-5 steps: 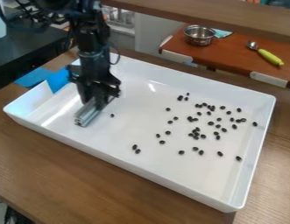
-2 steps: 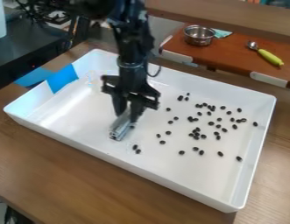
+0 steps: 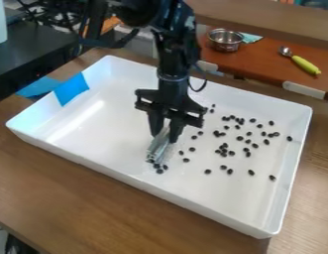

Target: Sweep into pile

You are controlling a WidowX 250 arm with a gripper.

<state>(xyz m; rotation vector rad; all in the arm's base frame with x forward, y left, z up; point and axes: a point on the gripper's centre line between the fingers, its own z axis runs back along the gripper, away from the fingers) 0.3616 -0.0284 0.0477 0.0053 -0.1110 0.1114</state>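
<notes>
One black gripper (image 3: 165,133): hung over the middle of the white tray (image 3: 80,158), its fingers clamped on a metal bar (image 3: 158,147). Dark beans (image 3: 251,172), numerous: lay loosely scattered toward the tray's right edge; a few sat at the bar's near end, toward the near long edge. Blue tape (image 3: 71,89): covered part of the left wall.

Place is looking like robotics lab: black robot arm (image 3: 171,67) is hanging over white tray (image 3: 186,199), cable (image 3: 200,89) is looping beside arm, blue tape (image 3: 71,89) is sticking to tray's end wall.
</notes>
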